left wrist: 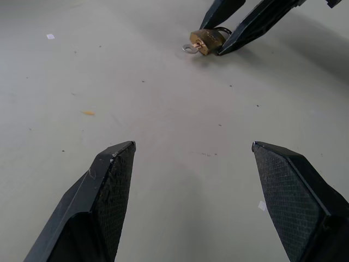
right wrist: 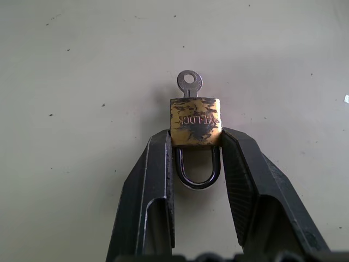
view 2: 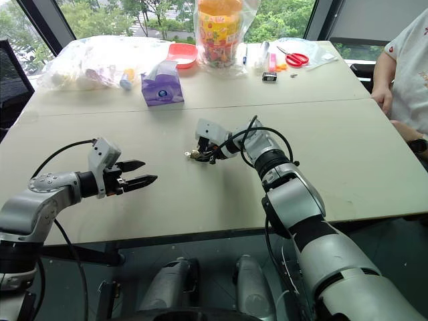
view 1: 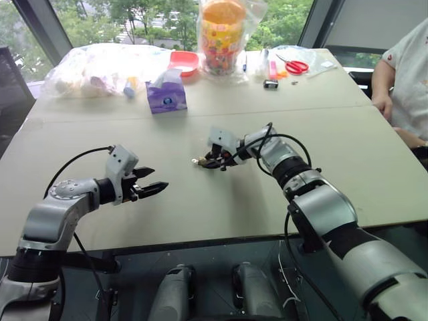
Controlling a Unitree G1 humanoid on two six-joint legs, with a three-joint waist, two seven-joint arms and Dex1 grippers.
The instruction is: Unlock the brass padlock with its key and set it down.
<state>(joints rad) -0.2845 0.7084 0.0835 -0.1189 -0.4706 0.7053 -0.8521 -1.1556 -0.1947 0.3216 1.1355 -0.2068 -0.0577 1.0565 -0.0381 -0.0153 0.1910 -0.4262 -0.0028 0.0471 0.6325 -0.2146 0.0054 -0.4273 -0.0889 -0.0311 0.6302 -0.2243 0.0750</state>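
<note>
Two black right gripper [right wrist: 197,143] fingers pinch the small scratched brass padlock [right wrist: 196,121] just over the grey table [view 1: 200,207], little silver key [right wrist: 189,84] sticking out. It might slip. Left gripper [view 1: 152,182] waits partly open.

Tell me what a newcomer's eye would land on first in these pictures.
First, the right tool at mid-table, shut on a tiny brass padlock with the key sticking out of its body. Next, the left tool, open and empty, pointing toward the lock from a gap away. Then the clutter along the table's far edge: a purple tissue box and red scissors.
</note>
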